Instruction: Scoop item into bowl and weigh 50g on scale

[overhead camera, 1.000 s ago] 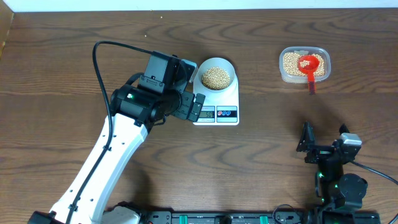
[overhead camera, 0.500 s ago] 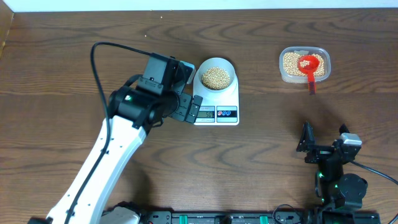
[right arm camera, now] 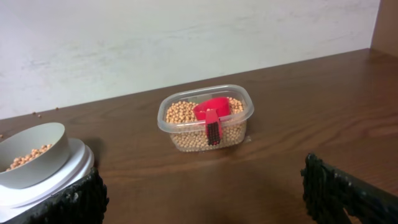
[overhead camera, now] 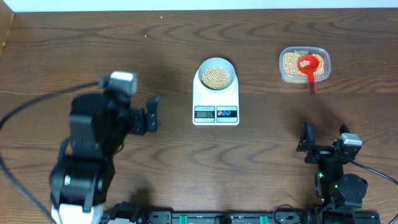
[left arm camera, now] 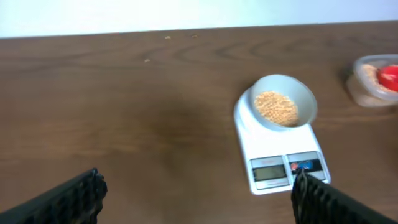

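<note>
left claw (overhead camera: 151,114) wide open, empty, over counter (overhead camera: 261,155), well left of scale (overhead camera: 216,104) | right claw (overhead camera: 324,142) wide open, empty | bowl (left arm camera: 306,99) of beans (overhead camera: 216,77) sits on scale | red scoop (overhead camera: 309,65) in tub (right arm camera: 239,134)

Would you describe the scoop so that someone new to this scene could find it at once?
On the brown wooden table, look to the far right for the clear plastic tub of tan beans. The scoop lies in it, handle out over the rim; it alone is bright red.
</note>
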